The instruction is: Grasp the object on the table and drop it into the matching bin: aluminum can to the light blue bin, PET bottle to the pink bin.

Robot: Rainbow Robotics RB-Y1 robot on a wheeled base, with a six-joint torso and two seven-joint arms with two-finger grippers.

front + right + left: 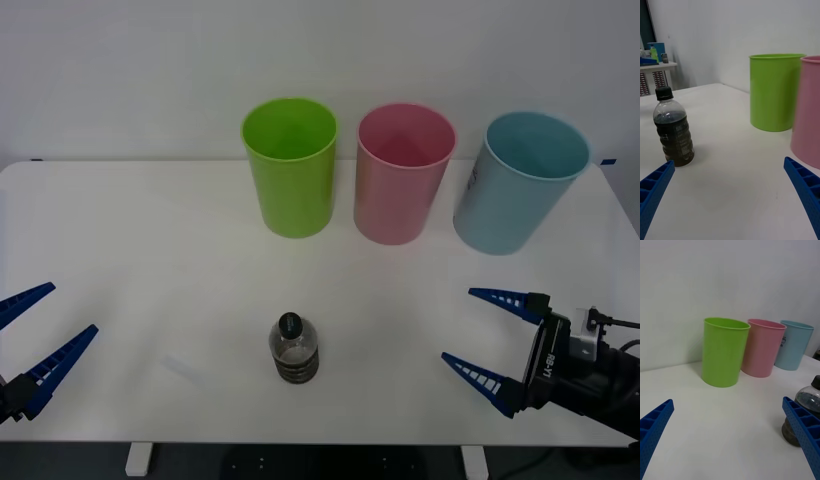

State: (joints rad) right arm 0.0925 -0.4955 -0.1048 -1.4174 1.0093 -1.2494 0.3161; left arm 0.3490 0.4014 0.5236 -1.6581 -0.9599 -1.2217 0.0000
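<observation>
Blue right pincer (482, 340) spread, raised well right of PET bottle (294, 349) — left pincer (35, 335) spread too.

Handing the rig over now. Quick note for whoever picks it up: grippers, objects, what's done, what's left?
Left gripper: open, empty, raised above the table's near left edge.
Right gripper: open, empty, raised above the near right edge.
PET bottle: upright, near centre of the table, between the two grippers, untouched.
Bins in a row at the back: lime green bin, pink bin, light blue bin, all upright.
Done: nothing yet.
Left: grasp the bottle, drop it into the pink bin.
</observation>
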